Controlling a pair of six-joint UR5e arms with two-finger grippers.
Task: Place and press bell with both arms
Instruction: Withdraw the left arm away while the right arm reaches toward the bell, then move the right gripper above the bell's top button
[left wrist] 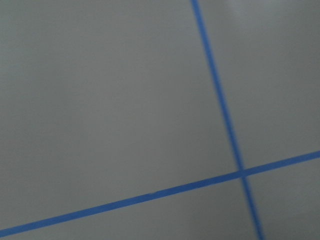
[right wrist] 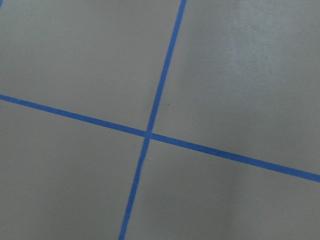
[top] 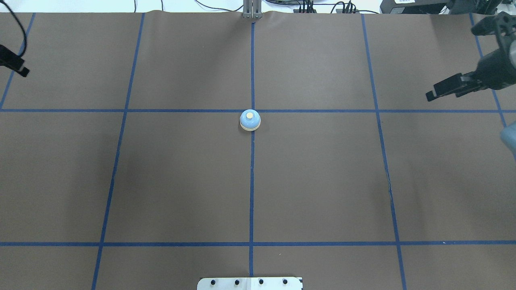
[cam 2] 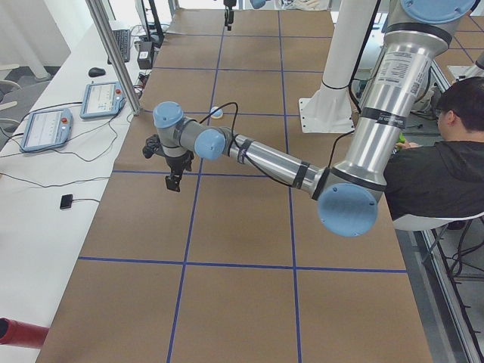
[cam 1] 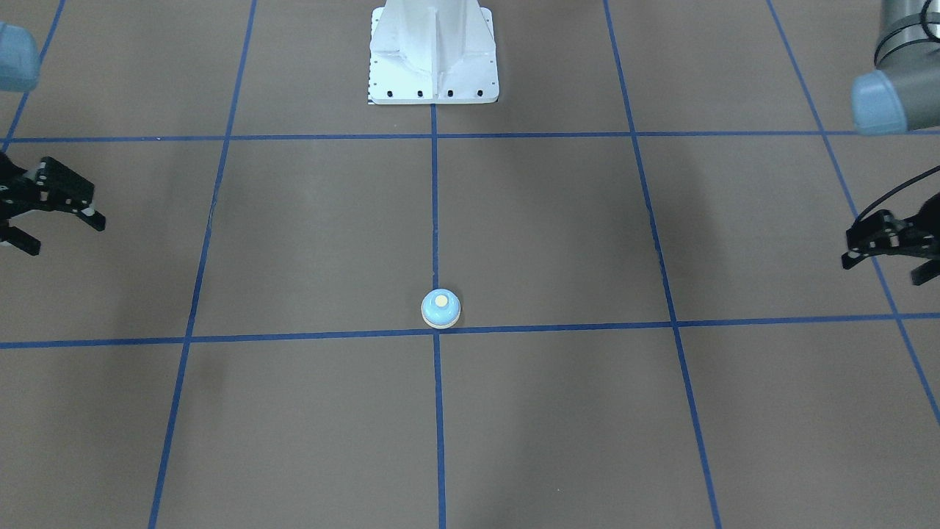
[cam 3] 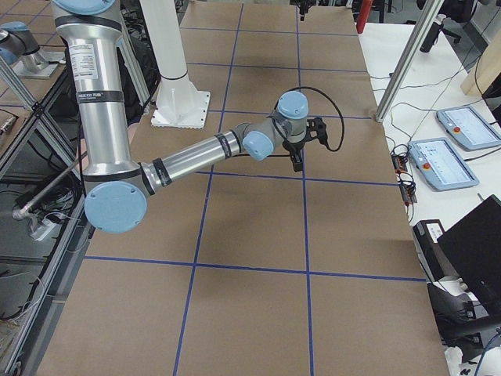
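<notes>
The bell (cam 1: pixel 440 308) is a small light-blue dome with a cream base and button. It stands alone on the centre tape line, and also shows in the overhead view (top: pixel 250 120) and small in the left view (cam 2: pixel 217 112). My left gripper (cam 1: pixel 881 270) hovers far off at the table's left edge with its fingers spread and empty; only part of it shows in the overhead view (top: pixel 16 66). My right gripper (cam 1: pixel 66 235) hovers far off at the right edge (top: pixel 434 92), also spread and empty. Both wrist views show only brown paper and blue tape.
The white bolted pedestal (cam 1: pixel 433 59) stands at the robot's side of the table. Blue tape lines (top: pixel 252 181) mark a grid on the brown cover. A metal post (top: pixel 252 10) stands at the far edge. A seated operator (cam 2: pixel 446 159) and tablets (cam 2: pixel 98 98) are beside the table.
</notes>
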